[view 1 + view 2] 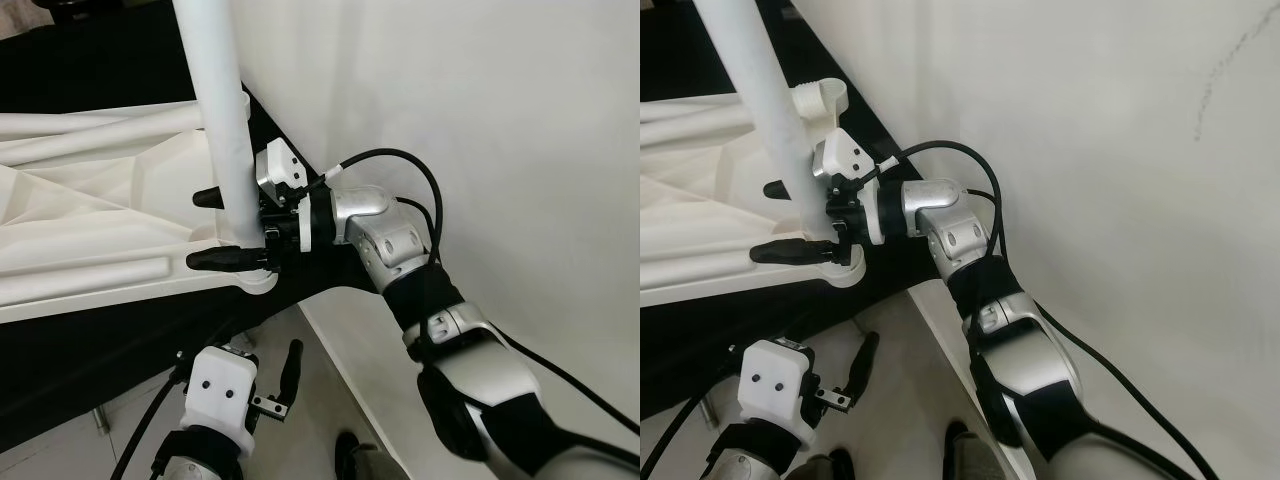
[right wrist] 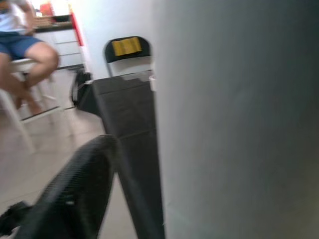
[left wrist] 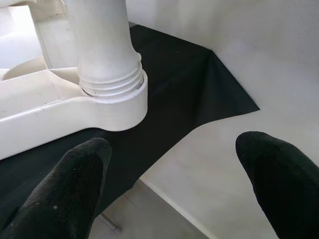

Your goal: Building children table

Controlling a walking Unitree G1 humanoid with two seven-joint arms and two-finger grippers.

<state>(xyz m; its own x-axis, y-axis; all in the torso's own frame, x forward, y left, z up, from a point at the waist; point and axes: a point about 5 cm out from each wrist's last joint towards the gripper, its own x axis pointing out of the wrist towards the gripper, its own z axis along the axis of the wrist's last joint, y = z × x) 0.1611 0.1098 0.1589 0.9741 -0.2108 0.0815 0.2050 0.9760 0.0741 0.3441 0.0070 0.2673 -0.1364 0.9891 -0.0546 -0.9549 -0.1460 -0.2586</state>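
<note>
Low and idle, the left gripper (image 1: 285,385) hangs open below the tabletop (image 1: 90,210). Right gripper (image 1: 222,228) has the white leg (image 1: 225,120) between its open fingers, just above the corner socket (image 3: 112,102) it stands in.

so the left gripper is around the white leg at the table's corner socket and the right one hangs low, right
Not quite: the arms are swapped. In the left eye view the right gripper is around the white leg at the table's corner socket, and the left gripper hangs low.
</note>
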